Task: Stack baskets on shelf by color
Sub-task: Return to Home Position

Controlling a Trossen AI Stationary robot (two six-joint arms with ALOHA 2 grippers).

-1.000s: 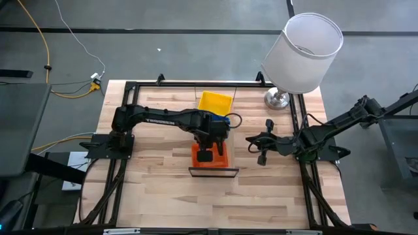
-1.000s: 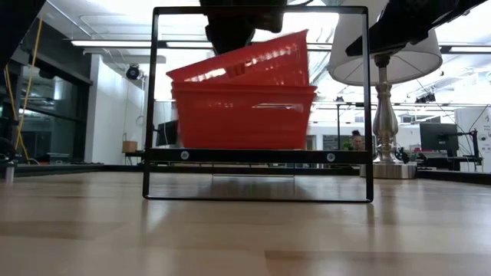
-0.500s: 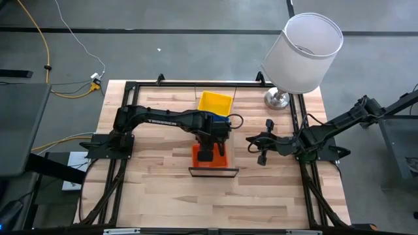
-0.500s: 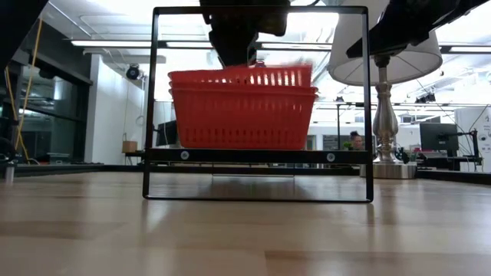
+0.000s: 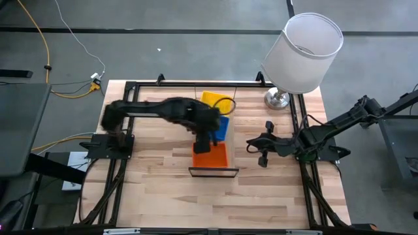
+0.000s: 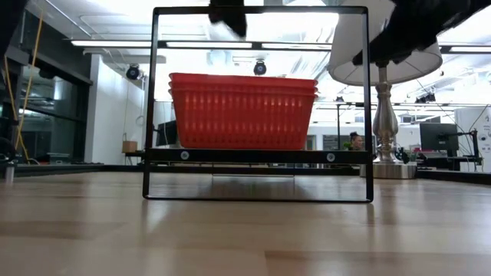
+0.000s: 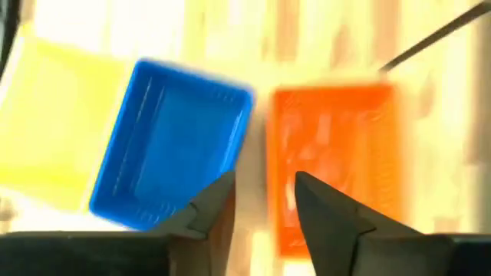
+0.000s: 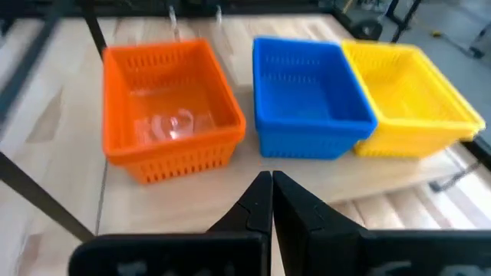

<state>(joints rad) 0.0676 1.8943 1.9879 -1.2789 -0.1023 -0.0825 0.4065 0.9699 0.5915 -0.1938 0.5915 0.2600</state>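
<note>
The orange baskets [image 6: 242, 111] sit nested in 1 level stack on the shelf [image 8: 230, 192], at the end closest to the low camera; I count 3 rims there, though the lowest is hard to separate. Just beside the stack on the same plank is a blue basket [image 8: 311, 92], and beyond it a yellow basket [image 8: 410, 92]. In the left wrist view the blue one lies a little skewed to the orange stack.

The left gripper [image 7: 265, 184] hangs above the gap between the orange stack and the blue basket. Its fingers are parted by a narrow gap and hold nothing. The right gripper [image 8: 270, 178] waits to the right of the shelf, well apart from it, with its fingers pressed together and empty.

By my judgement the stacking is finished and only the return to the rest pose remains. The danger is the left arm's path. If it swings sideways before it is high enough, a finger can catch the top rim and drag the stack, or push the skewed blue basket. The shelf is narrow, so a small push may tip a basket onto the table [image 5: 163, 196].
</note>
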